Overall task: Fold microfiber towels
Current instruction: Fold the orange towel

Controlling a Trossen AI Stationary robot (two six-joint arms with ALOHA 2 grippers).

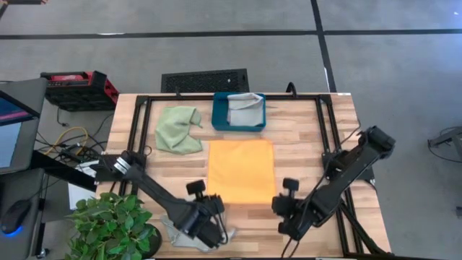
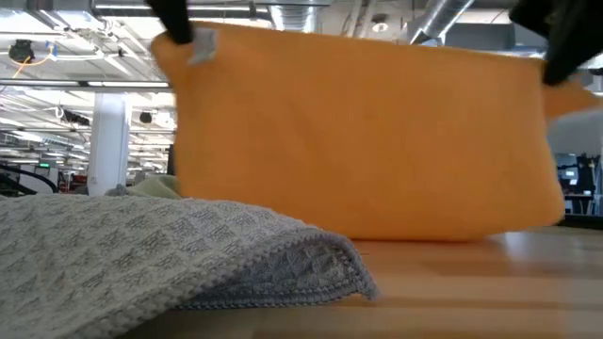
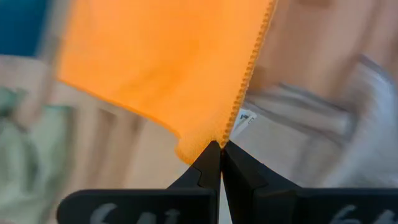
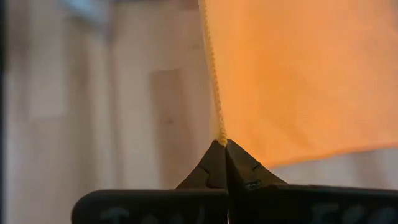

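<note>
The orange towel (image 1: 242, 172) is in the middle of the table, its near edge raised between my two grippers and its far part resting on the wood. In the low view it hangs like a curtain (image 2: 367, 132). My left gripper (image 1: 214, 205) is shut on its near left corner and my right gripper (image 1: 280, 205) on its near right corner. A light green towel (image 1: 179, 128) lies crumpled at the far left. One pale grey towel (image 1: 245, 103) sits in the teal tray (image 1: 218, 115). Another grey towel (image 2: 141, 254) lies at the near left under my left arm. My left gripper pinches the orange towel's near left corner (image 3: 214, 138) between its two fingertips, slanting down from the near side. The corner is lifted and the cloth hangs away from it down to the table. My right gripper pinches the near right corner (image 4: 221, 138) at the stitched edge, between its two fingertips, also slanting down from the near side. The cloth spans between the two grips, and its lower part (image 2: 396, 231) rests on the table.
A black frame rail (image 1: 137, 123) runs around the tabletop. A potted plant (image 1: 112, 224) stands off the near left corner, and a red case (image 1: 79, 87) sits beyond the far left. Bare wood (image 1: 310, 130) shows to the right of the orange towel.
</note>
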